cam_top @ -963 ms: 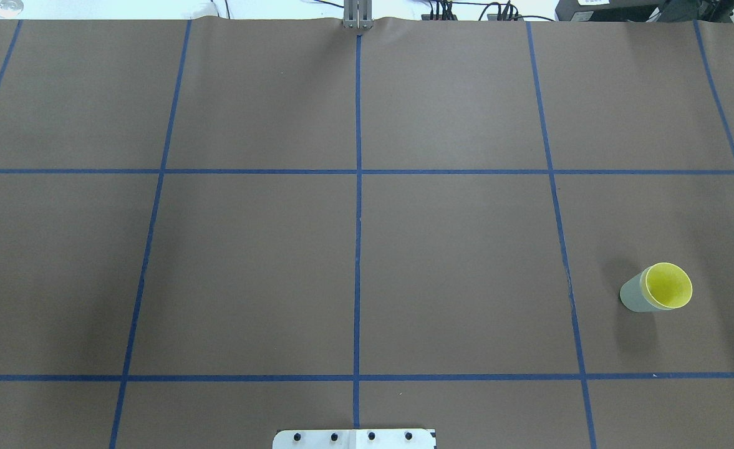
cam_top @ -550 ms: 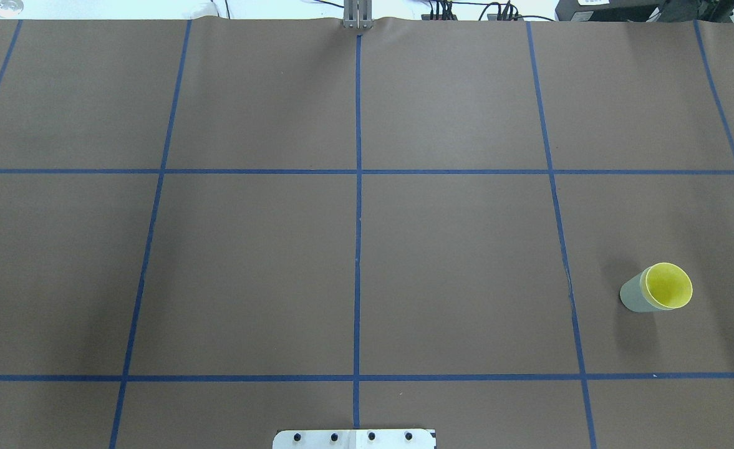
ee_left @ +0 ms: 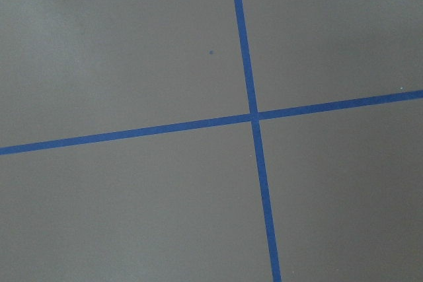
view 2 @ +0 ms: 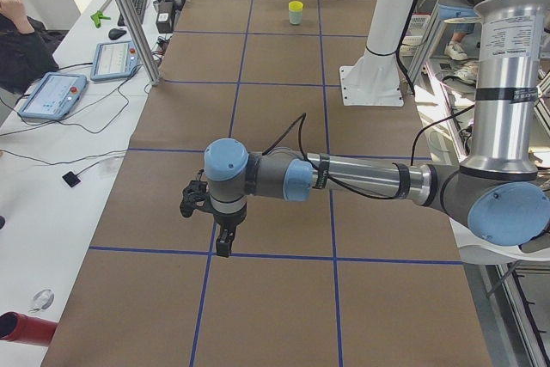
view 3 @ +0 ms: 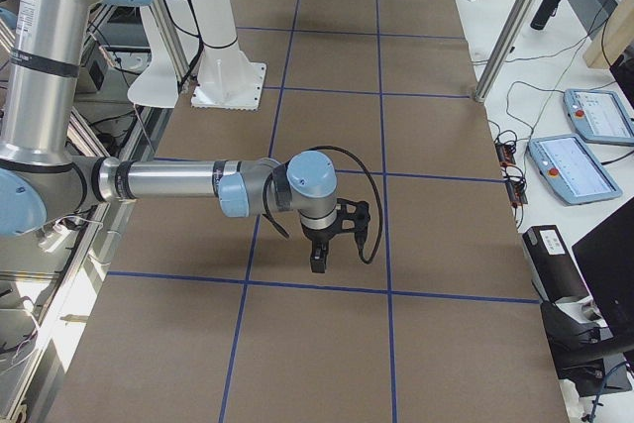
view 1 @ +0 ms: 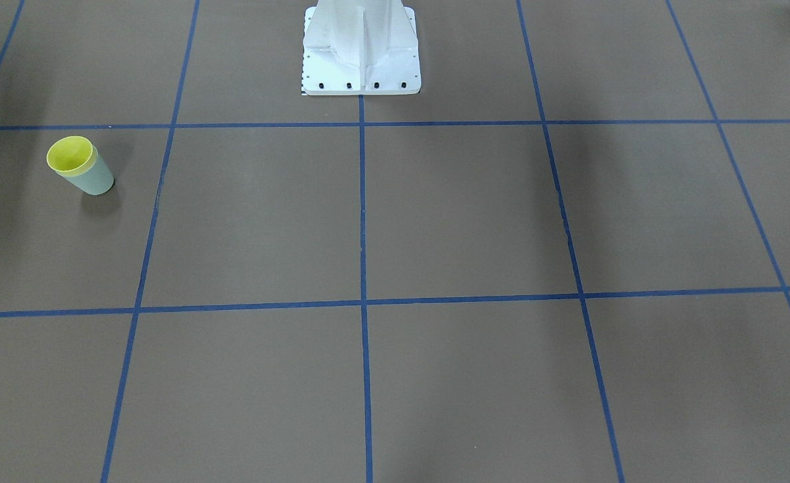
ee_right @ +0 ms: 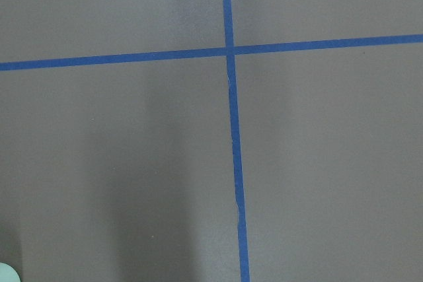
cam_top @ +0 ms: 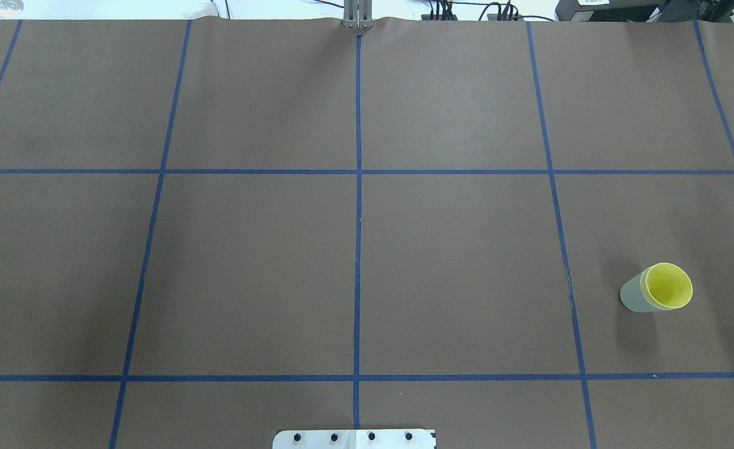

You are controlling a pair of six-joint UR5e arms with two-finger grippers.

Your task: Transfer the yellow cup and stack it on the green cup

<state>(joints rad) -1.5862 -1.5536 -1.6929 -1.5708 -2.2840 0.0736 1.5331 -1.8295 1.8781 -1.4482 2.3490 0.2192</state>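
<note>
From here the risk is disturbing a stack that I judge finished. The yellow cup (cam_top: 668,285) sits nested inside the green cup (cam_top: 633,298). The pair stands alone on the brown surface (cam_top: 454,262), on the robot's right side and fairly near its base. It looks like light plastic, so a careless sweep of the right arm through that square could tip it or knock the cups apart.

Neither arm is at the cups. The left claw (view 2: 223,245) and the right claw (view 3: 318,261) point down over the blue tape lines. They show only in the side views, so I cannot tell whether either is open or closed.

The stack stands upright. The yellow cup shows only as a bright rim band and inner wall — its rim sits just above the rim of the pale mint-green, matte, tapered cup around it.
</note>
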